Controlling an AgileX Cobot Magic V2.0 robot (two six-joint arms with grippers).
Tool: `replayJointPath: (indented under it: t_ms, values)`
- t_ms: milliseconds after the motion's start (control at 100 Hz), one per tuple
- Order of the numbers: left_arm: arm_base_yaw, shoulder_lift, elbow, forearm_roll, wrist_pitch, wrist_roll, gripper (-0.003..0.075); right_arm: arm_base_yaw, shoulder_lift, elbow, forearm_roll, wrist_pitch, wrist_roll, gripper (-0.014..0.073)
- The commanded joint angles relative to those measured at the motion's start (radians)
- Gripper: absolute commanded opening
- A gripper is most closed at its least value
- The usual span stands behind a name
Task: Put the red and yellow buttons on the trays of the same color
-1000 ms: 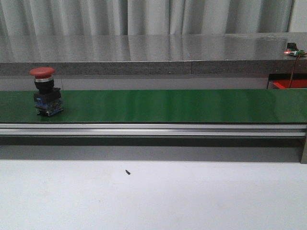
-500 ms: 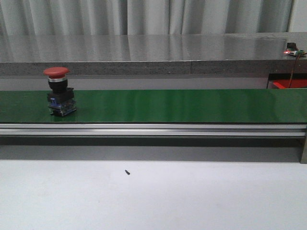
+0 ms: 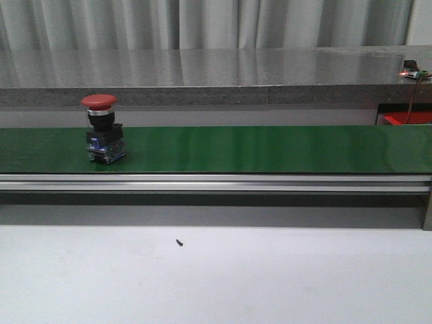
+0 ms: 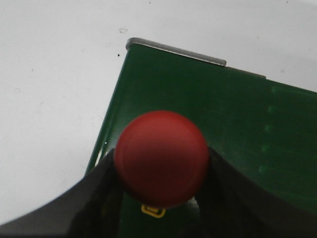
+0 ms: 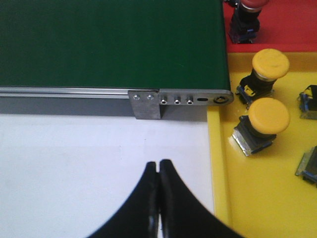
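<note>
On the left stretch of the long green conveyor belt [image 3: 270, 148], a red mushroom-head push button on a black and blue switch body [image 3: 103, 128] stands upright, at about nine o'clock from the belt's middle in the front view, with the aluminium rail [image 3: 216, 182] running just below it and the white bench [image 3: 216, 277] in front. In the left wrist view, the left gripper [image 4: 161, 198] has its dark jaws clamped on a second red domed button [image 4: 161, 157], one on each side of the cap, above the green belt's end [image 4: 223, 124] near its metal corner. In the right wrist view, the right gripper [image 5: 158, 171] hovers over the white bench with its black jaws pressed together and nothing between them. At two o'clock from it lies the yellow plastic tray [image 5: 267, 198], holding two yellow mushroom-head buttons [image 5: 267, 116] that lie close together, and beyond it the red tray [image 5: 297, 25] carries a red button [image 5: 247, 20], partly cut off.
</note>
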Motion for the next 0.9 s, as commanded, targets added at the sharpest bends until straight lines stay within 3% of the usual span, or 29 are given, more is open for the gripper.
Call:
replayJointPath:
  t_ms: [0,160,260,540,760,890]
  values:
    - [-0.01,-0.041,-0.025,-0.002,-0.04,0.003,0.0296,-0.006,-0.001,-0.026,-0.006,-0.068,-0.009,-0.0067]
    - [-0.01,-0.041,-0.025,-0.002,-0.017,0.003,0.059,-0.006,-0.001,-0.026,-0.006,-0.068,-0.009,-0.0067]
    - [-0.024,-0.049,-0.025,-0.009,-0.011,0.003,0.0673,-0.006,-0.001,-0.026,-0.006,-0.068,-0.009,-0.0067]
    - [-0.133,-0.14,-0.025,-0.009,0.005,0.003,0.0673,-0.006,-0.001,-0.026,-0.006,-0.068,-0.009,-0.0067]
    - [-0.147,-0.209,-0.025,-0.009,0.051,0.003,0.0669,-0.006,-0.001,-0.026,-0.006,-0.068,-0.009,-0.0067]
    - [-0.147,-0.268,-0.025,0.005,0.089,0.003,0.0589,-0.006,-0.001,-0.026,-0.006,-0.068,-0.009,-0.0067]
